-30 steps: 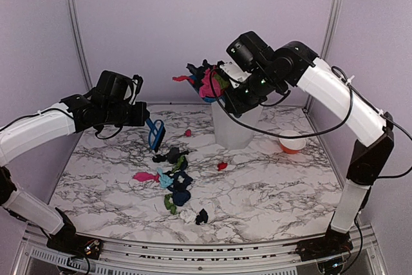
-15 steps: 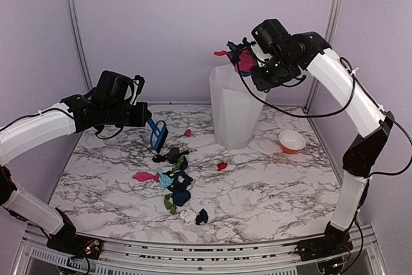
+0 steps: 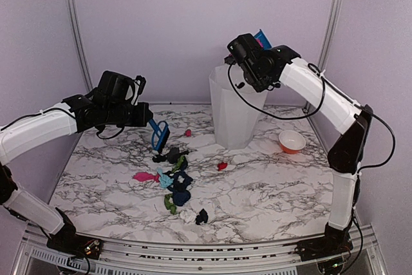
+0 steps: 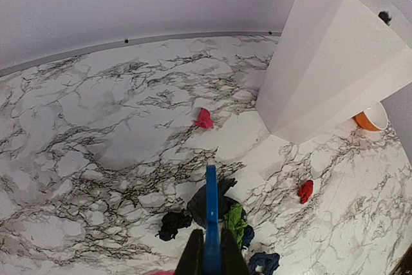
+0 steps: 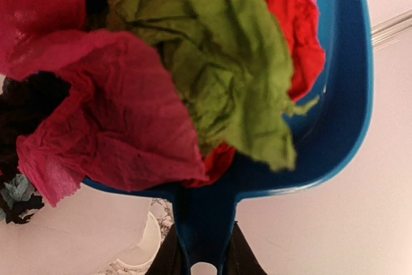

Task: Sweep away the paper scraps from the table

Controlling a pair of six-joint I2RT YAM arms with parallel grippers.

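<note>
Our left gripper [image 4: 209, 257] is clamped on a slim blue brush [image 4: 210, 214] above crumpled multicoloured paper scraps [image 3: 175, 181] clustered mid white marble-patterned table [image 3: 277, 191]. We judge them featherlight and soft: sweep, don't pinch. Our right gripper [image 5: 201, 252] grips a scrap-laden blue plastic dustpan [image 5: 335, 94] above a tall white bin [image 3: 235, 117].

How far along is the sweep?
Done: one load of paper scraps sits in the blue dustpan. In hand: right gripper holds it above the white bin, not yet dumped; left gripper grips the brush. To do: a pile and stray red scrap lie on the table.
</note>
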